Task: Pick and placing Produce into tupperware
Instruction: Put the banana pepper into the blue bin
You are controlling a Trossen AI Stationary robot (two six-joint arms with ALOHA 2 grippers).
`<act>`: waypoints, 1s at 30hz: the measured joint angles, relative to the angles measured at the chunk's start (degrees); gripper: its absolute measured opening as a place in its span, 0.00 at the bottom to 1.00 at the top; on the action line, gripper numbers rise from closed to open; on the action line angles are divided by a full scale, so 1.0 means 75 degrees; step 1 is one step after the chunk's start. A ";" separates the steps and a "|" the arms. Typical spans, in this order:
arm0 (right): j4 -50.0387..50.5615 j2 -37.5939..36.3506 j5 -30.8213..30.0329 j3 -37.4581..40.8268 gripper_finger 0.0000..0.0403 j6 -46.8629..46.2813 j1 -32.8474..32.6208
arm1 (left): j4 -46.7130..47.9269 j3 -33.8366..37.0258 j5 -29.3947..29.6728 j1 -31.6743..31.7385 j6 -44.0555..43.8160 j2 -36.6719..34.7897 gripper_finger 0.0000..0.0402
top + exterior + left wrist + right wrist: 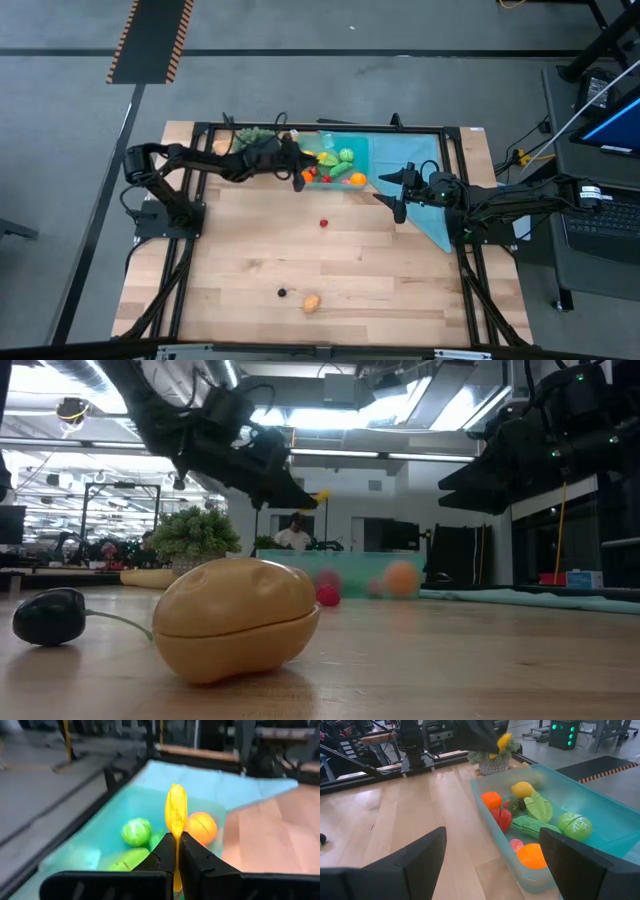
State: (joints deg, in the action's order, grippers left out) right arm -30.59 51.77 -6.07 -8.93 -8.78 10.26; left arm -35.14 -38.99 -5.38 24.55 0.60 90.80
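High view: the left gripper [303, 172] is hovering over the tupperware [360, 150] at the table's far edge. Left wrist view: its fingers [192, 857] are pinching a yellow toy [175, 812] tightly. Right wrist view: the right gripper [492, 855] is waiting beside the tupperware, fingers spread wide, carrying nothing.

1. Your table [340, 270] is pale wood in planks, with a smooth, faintly shiny finish.
2. The tupperware [600, 805] at the far side is clear teal-tinted plastic, glossy.
3. The tan toy [236, 618] nearest you looks like smooth plastic with a soft sheen; so does the dark one [50, 616] beside it.
4. The teal cloth [432, 222] on the right lies flat and matt.
5. The left gripper [176, 851] has matt black fingers on a yellow glossy toy [176, 812].
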 joint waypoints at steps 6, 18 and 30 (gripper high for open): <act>0.0000 0.0000 0.0001 0.0001 0.79 0.0000 0.0000 | 0.2832 -0.1250 -0.0446 0.0211 0.0464 0.0000 0.01; 0.0000 0.0000 0.0003 0.0001 0.79 0.0000 0.0000 | 0.7067 -0.3178 -0.0449 0.0427 0.1204 0.0000 0.01; 0.0003 0.0000 0.0004 0.0002 0.79 -0.0001 0.0000 | 0.6740 -0.3217 -0.0796 0.0409 0.1210 0.0402 0.01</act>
State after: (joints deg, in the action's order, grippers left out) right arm -30.57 51.77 -6.03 -8.92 -8.79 10.26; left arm 15.41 -63.11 -11.35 27.62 9.67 93.82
